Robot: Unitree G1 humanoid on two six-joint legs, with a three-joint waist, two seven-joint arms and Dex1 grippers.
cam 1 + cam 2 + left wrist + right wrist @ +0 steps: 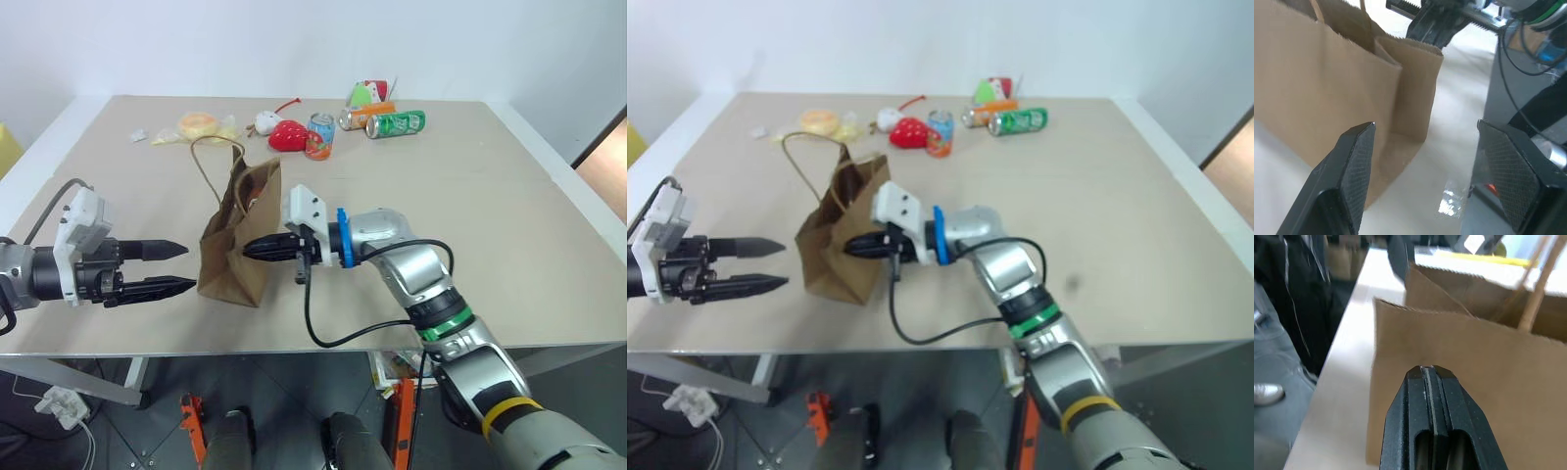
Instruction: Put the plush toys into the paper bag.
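Observation:
The brown paper bag (235, 245) stands upright near the table's front, its mouth open and one cord handle (203, 166) arching up. Something orange-red shows inside the mouth; I cannot tell what it is. A pale plush toy with a yellow patch (199, 125) lies at the far left of the table. My left gripper (179, 266) is open just left of the bag, its fingers (1359, 147) pointing at the bag's side (1327, 83). My right gripper (249, 249) is shut and empty, its tip against the bag's right wall (1474, 357).
At the back lie a small white toy with a red cord (265, 122), a red strawberry plush (287, 135), a colourful can (319, 135), an orange can (367, 116), a green can (397, 123) and a green-and-red carton (367, 93). The table's front edge (294, 345) is close below the bag.

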